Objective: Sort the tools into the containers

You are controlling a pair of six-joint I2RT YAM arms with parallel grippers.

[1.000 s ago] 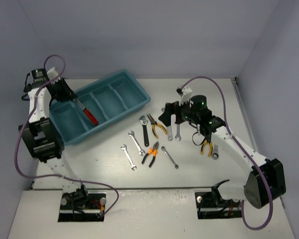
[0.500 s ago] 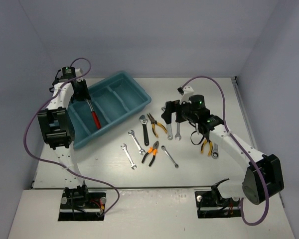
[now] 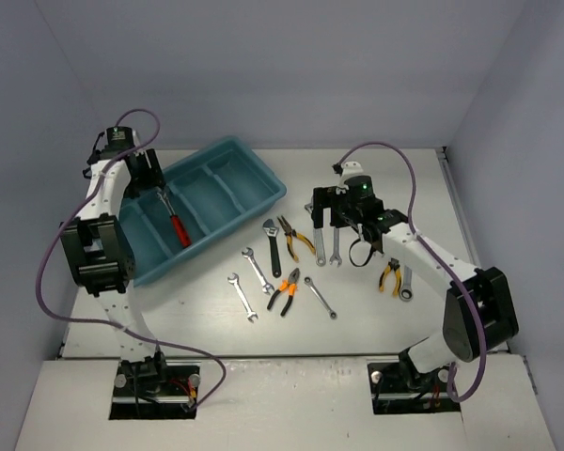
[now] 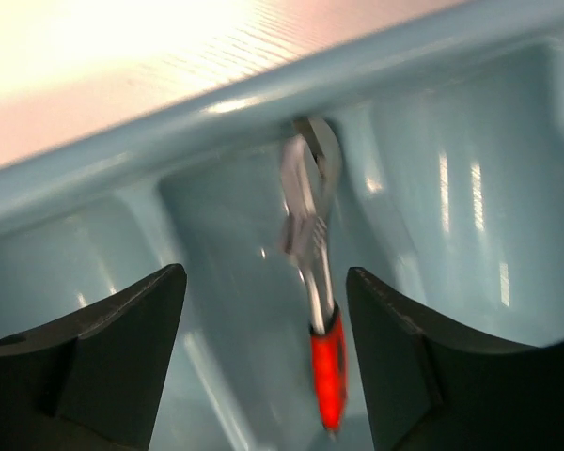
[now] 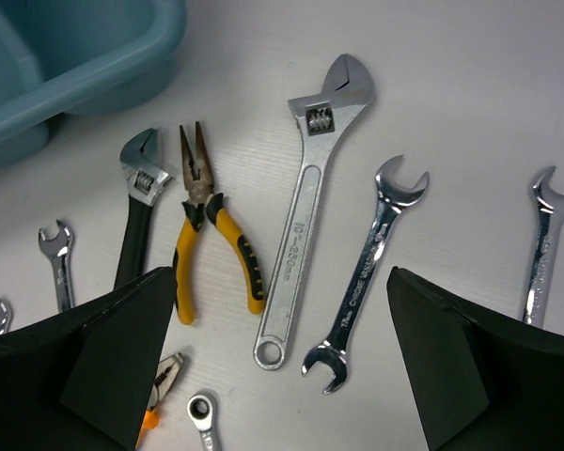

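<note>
Left gripper point(image 4: 263, 287): jaws apart, holding nothing, over the tray point(image 3: 263, 184) near its rim. Red-handled wrench point(image 4: 324, 362) lies loose in second compartment from left, head against the wall. Right gripper point(image 5: 282, 282): jaws apart above silver adjustable wrench point(image 5: 305, 216), yellow pliers point(image 5: 211, 230) just beside. More tools to the right.

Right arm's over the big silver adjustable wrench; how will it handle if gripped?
Likely stiff and heavy: the silver adjustable wrench looks solid metal. Its shiny flat shank may slip. Gripped near the tail, the broad head would probably droop.

White table point(image 3: 404, 178): teal tray point(image 3: 235, 216) back-left; wrenches point(image 3: 258, 270), pliers point(image 3: 284, 291) scattered centre to right.
</note>
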